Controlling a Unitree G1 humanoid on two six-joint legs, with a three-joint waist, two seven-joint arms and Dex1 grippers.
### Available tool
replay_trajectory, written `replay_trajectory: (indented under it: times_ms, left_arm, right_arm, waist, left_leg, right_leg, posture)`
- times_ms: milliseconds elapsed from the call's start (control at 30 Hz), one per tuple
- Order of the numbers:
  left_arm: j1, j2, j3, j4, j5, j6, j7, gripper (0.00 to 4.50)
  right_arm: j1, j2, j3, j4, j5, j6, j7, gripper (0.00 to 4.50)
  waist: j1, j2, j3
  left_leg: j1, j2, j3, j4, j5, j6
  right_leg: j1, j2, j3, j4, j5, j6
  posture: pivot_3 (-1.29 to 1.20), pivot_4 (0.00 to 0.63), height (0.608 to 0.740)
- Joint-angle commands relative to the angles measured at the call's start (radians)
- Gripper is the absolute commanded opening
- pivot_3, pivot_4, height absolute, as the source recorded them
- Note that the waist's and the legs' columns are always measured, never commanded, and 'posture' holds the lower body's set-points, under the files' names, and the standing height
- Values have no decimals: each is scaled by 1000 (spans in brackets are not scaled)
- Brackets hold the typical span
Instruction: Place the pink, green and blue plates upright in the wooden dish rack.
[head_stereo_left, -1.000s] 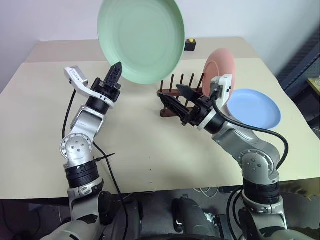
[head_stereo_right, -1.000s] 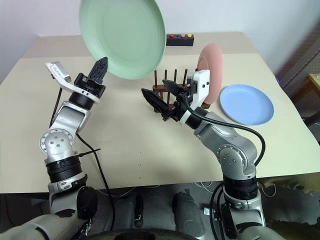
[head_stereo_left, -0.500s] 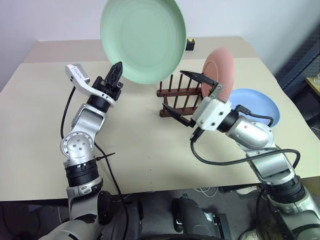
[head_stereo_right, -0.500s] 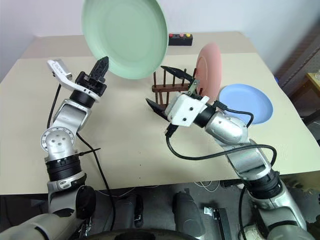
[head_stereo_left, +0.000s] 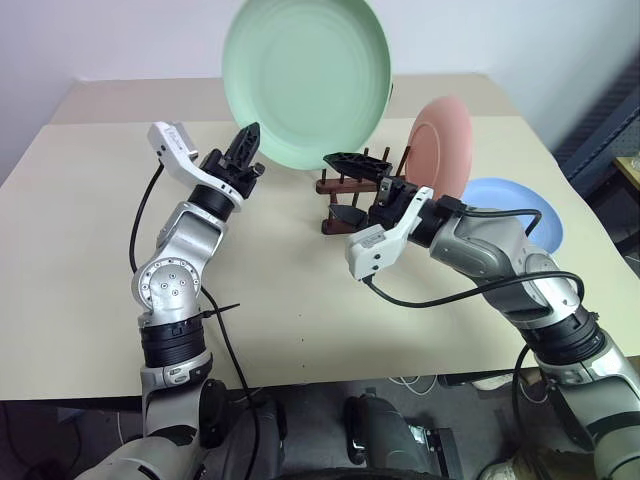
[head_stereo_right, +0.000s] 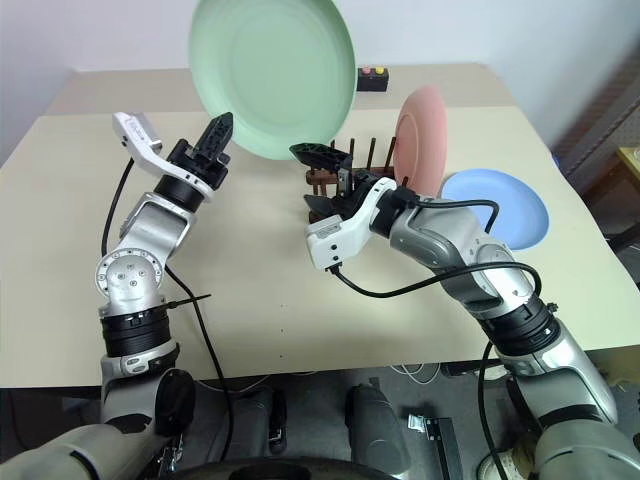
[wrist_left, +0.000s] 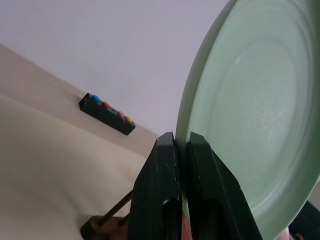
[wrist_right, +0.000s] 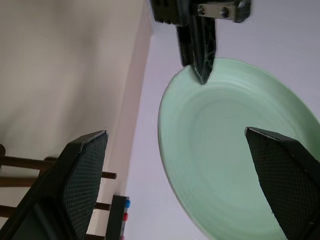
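Left gripper (head_stereo_left: 246, 139): fingers pressed together on the lower rim of the green plate (head_stereo_left: 305, 80), which it holds up on edge above the table (head_stereo_left: 90, 230).
Right gripper (head_stereo_left: 345, 187): fingers spread wide, holding nothing; it sits just in front of the rack (head_stereo_left: 352, 186), pointing towards the green plate.
Green plate: in the air, face towards the camera, up and left of the rack; its top edge is cut off in both eye views.
Pink plate (head_stereo_left: 442, 140): upright at the right end of the rack.
Blue plate (head_stereo_left: 520, 210): flat on the table right of the rack, partly behind the right arm.
Rack: dark wood, mid-table; the right gripper covers much of it, so only a few pegs show.
Left wrist view: 2 black fingers (wrist_left: 160, 190) clamped on the plate rim, and a black box with coloured buttons (wrist_left: 107, 114) on the far table.
Right wrist view: 2 wide-apart pads (wrist_right: 80, 177) framing the green plate, with the left gripper's tip on its rim.
Eye views: the box (head_stereo_right: 372, 79) peeks out from behind the green plate.
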Motion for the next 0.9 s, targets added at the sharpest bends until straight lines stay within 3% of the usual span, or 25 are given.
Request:
replay_trajectory:
  times_ms: [33, 300, 867, 900]
  left_arm:
    - [-4, -1, -11, -67, 6, -26, 6, 70]
    - [34, -15, -64, -125, 34, -29, 4, 70]
    - [57, -67, -80, -159, 32, -43, 52, 70]
    - [60, -68, -83, -161, 31, -39, 52, 0]
  right_arm:
    - [-11, 27, -14, -14, -60, 50, 18, 4500]
    - [-19, 51, -31, 18, -172, 101, 12, 4500]
    - [-28, 102, -22, 33, -240, 132, 16, 4500]
    - [-30, 102, -23, 38, -243, 134, 12, 3972]
  waist:
    - [0, 0, 0]
    - [1, 0, 0]
    - [0, 0, 0]
    - [0, 0, 0]
  left_leg:
    - [0, 0, 0, 0, 0, 0]
    - [0, 0, 0, 0, 0, 0]
    - [0, 0, 0, 0, 0, 0]
    - [0, 0, 0, 0, 0, 0]
  right_leg:
    - [0, 0, 0, 0, 0, 0]
    - [0, 0, 0, 0, 0, 0]
    - [0, 0, 0, 0, 0, 0]
    - [0, 0, 0, 0, 0, 0]
  posture:
    - [0, 150, 740]
    - [0, 150, 740]
    - [0, 150, 740]
    - [0, 150, 740]
